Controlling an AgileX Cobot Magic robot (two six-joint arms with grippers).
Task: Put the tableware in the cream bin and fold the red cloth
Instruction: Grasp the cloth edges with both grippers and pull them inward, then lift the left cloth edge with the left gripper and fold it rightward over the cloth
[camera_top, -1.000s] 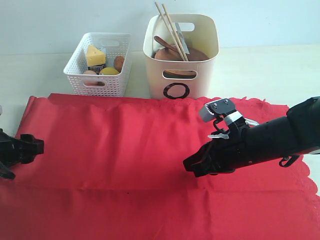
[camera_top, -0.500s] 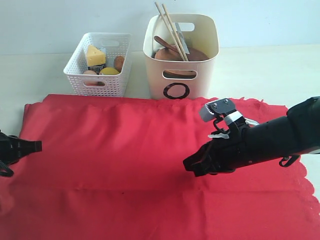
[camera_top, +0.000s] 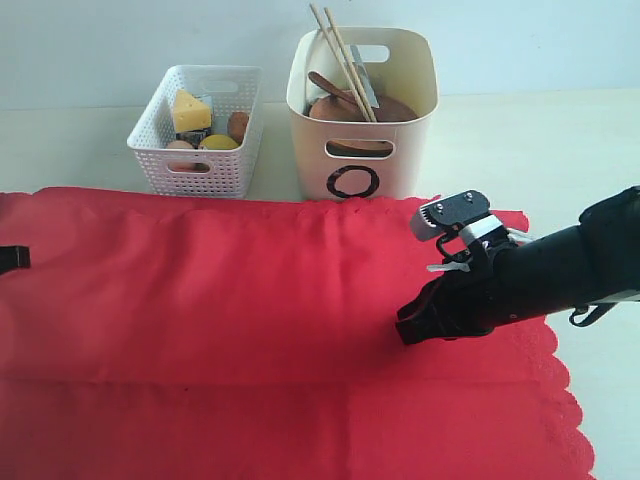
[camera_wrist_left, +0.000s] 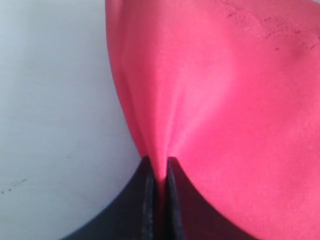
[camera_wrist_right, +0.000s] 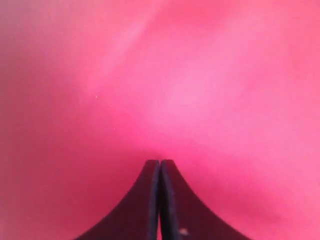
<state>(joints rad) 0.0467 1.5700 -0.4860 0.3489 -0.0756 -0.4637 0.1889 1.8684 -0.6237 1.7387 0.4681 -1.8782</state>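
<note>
Tableware part looks done to me: chopsticks and plate sit in the cream bin at the back. The red cloth lies spread on the bench, not folded yet. The left gripper has its fingers pinching the cloth's edge. The right gripper has its fingers pressed together against the cloth.

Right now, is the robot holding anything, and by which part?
The left tool pinches the red cloth at its side edge. The right tool is shut over the cloth; no grip shows.

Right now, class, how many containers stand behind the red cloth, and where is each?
2. The white lattice basket stands on the left of the exterior view; the cream bin stands close beside it, to its right. No other container shows.
</note>
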